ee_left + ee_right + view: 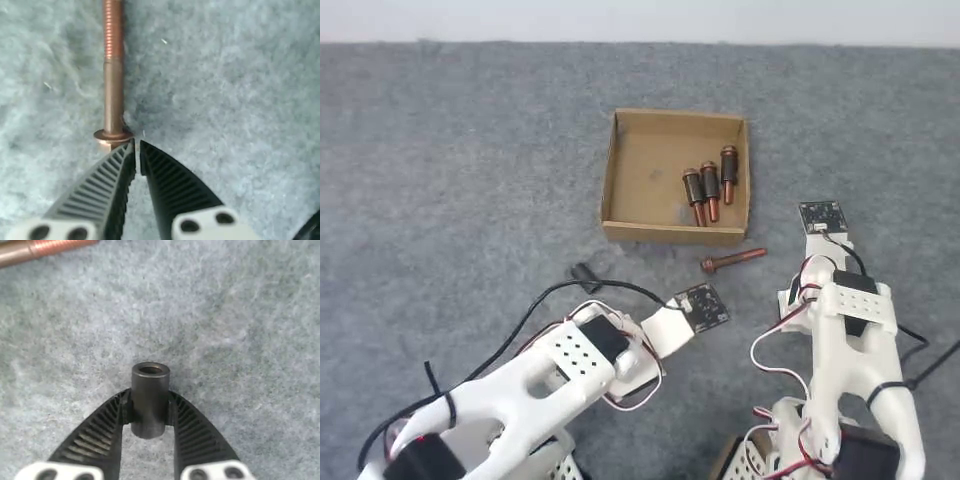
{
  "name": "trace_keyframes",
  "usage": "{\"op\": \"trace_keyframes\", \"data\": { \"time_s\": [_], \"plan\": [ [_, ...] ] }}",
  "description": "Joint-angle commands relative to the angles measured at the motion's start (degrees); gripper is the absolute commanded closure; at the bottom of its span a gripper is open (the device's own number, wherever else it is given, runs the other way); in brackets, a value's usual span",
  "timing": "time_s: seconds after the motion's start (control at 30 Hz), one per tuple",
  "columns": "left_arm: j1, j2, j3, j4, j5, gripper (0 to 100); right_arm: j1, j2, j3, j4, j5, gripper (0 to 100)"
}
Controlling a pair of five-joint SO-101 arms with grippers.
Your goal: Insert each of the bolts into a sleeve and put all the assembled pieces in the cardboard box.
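A dark sleeve (150,385) stands upright just above the grey carpet, and my right gripper (150,399) is shut on its lower half. A loose copper bolt (732,260) lies on the carpet in front of the cardboard box (620,170); its shaft crosses the far corner of the right wrist view (40,250). My left gripper (137,146) is shut with nothing between its fingers, its tips right beside the bolt's flanged head (114,135). Three assembled pieces (710,185) lie inside the box.
A small dark cylinder-like piece (583,271) lies on the carpet left of the bolt, near a black cable (520,325) of the left arm. Open carpet spreads left of and behind the box.
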Motion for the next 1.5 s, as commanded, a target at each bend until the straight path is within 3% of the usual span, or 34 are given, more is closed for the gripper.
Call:
{"op": "trace_keyframes", "data": {
  "time_s": [0.0,0.2,0.43,0.67,0.97,1.3,1.47],
  "plan": [
    [-0.1,3.9,-2.4,-3.0,1.9,99,0.7,-2.5,-0.2,-0.6,0.7,99.1],
    [-0.8,16.2,-9.5,-2.8,1.9,99,0.8,-2.5,-0.2,-0.5,0.7,99.1],
    [-9.2,19.1,-14.7,-4.1,2.6,99,0.8,-2.5,-0.2,-0.5,0.9,99.1],
    [-15.9,19.5,-17.6,-12.3,20.3,99,0.8,-2.5,-0.2,-0.5,1.0,99.1],
    [-12.1,18.7,-17.7,-17.8,23.2,99,0.8,-2.5,-0.2,-0.5,1.0,99.1],
    [-8.0,5.7,-17.3,-15.4,24.0,99,0.8,-2.5,-0.2,-0.5,1.0,99.1],
    [-7.6,4.2,-17.2,-15.4,38.4,97,0.7,-2.5,-0.2,-0.7,1.0,99.1]
  ]
}}
